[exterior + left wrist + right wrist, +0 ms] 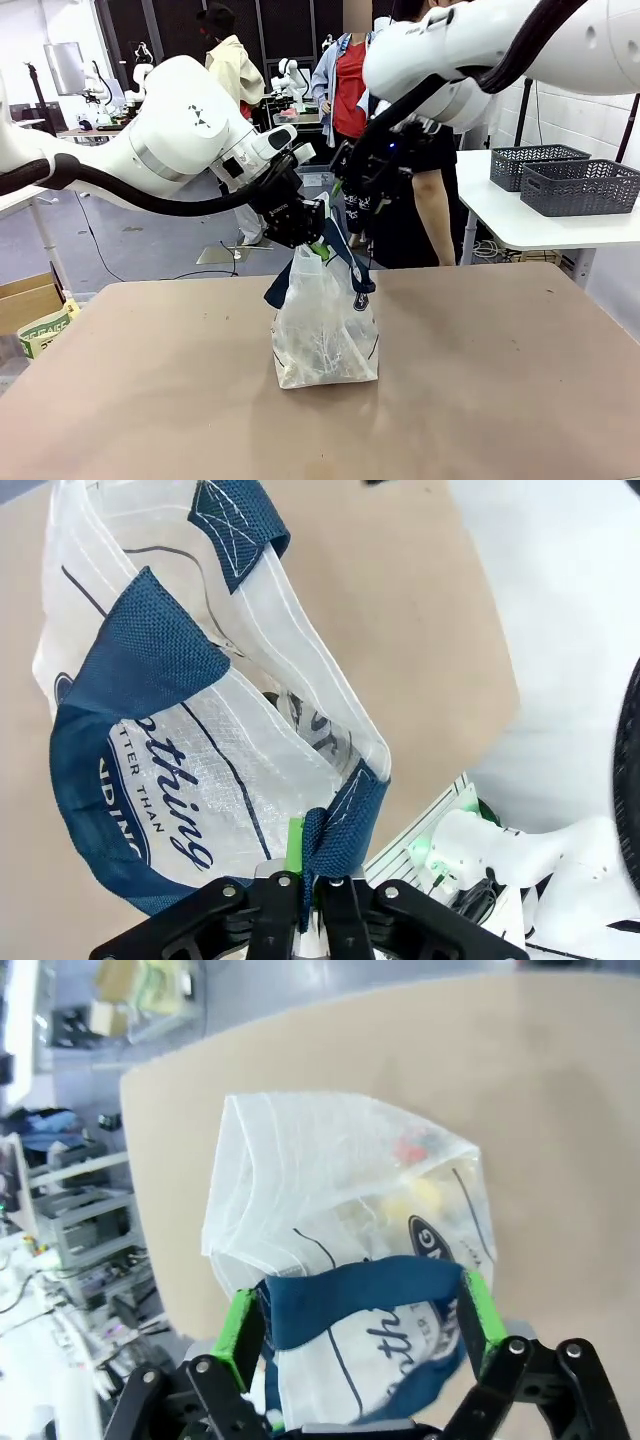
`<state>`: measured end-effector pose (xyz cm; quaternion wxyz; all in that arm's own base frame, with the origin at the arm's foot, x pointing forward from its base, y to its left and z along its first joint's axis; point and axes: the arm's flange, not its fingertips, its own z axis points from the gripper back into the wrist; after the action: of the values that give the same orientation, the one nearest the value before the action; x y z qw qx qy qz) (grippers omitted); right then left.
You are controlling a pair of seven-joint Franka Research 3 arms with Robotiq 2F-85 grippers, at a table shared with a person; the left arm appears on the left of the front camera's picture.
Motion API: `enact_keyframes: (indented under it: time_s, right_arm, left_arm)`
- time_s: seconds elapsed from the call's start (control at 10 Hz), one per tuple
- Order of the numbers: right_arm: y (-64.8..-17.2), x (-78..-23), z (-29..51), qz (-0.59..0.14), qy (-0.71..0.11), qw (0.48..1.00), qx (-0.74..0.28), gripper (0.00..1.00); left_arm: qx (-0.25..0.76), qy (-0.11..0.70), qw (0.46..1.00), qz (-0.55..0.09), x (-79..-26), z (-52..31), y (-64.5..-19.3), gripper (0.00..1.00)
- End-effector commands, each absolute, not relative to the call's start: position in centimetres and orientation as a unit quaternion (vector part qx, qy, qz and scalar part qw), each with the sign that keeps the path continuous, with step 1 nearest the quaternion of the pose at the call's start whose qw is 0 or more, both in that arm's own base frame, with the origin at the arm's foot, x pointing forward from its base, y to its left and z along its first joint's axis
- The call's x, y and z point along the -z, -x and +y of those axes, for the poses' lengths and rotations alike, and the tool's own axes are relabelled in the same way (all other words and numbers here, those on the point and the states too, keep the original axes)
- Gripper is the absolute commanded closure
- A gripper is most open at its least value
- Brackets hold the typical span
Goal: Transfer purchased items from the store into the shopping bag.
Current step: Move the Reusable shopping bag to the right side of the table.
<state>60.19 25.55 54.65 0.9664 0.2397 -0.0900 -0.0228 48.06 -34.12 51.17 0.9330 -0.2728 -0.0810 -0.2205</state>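
- Pinching a dark blue handle [340,820] of the shopping bag [325,335]: left gripper [300,895], squeezed tight on the strap, likely to hold that side of the bag up.
- Standing wide apart with green pads [243,1328] on both sides of the other blue strap [365,1300]: right gripper [355,1330], let go, not squeezing the strap between its fingers.
- Hanging close together above the bag's mouth in the front view: left gripper [300,222] and right gripper [362,205], both near the top edge.
- Sitting upright near the middle of the tabletop [500,400], bottom flat on the brown top, mouth pulled up and partly open, probably so things can drop in.
- Showing through the thin white side in the right wrist view: purchased items [415,1195], a pale yellow blob and a red bit inside; too blurry to name.
- Waiting off to the right on a white side table: two dark grey baskets [580,185], well apart from the bag.
- Standing at the far side: a person in dark clothes [425,210], hands not near the bag.
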Motion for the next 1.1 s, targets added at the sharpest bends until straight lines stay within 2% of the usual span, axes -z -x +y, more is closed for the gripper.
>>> enact_keyframes:
  time_s: [0.0, 0.2, 0.3, 0.4, 0.7, 0.8, 1.0]
  right_arm:
    - [-59.7, -55.3, 22.4, -0.104, -0.270, 0.957, -0.021, 0.00]
    - [-59.7, -56.6, 19.1, -0.095, -0.304, 0.937, -0.146, 0.00]
    - [-58.7, -57.2, 17.5, -0.098, -0.338, 0.906, -0.237, 0.00]
    - [-57.7, -57.4, 16.6, -0.119, -0.334, 0.885, -0.303, 0.00]
    - [-53.5, -58.0, 14.7, -0.211, -0.308, 0.827, -0.420, 0.00]
    - [-52.4, -57.7, 14.3, -0.245, -0.319, 0.811, -0.425, 0.00]
    - [-50.4, -57.1, 13.7, -0.273, -0.289, 0.796, -0.456, 0.00]
  left_arm:
    - [0.221, 0.273, 0.933, -0.079, -51.3, -34.0, -48.1, 1.00]
    - [0.221, 0.273, 0.933, -0.079, -51.3, -34.0, -48.1, 1.00]
    - [0.221, 0.273, 0.933, -0.079, -51.3, -34.0, -48.1, 1.00]
    - [0.221, 0.273, 0.933, -0.079, -51.3, -34.0, -48.1, 1.00]
    - [0.221, 0.273, 0.933, -0.079, -51.3, -34.0, -48.1, 1.00]
    - [0.221, 0.273, 0.933, -0.079, -51.3, -34.0, -48.1, 1.00]
    - [0.221, 0.273, 0.933, -0.079, -51.3, -34.0, -48.1, 1.00]
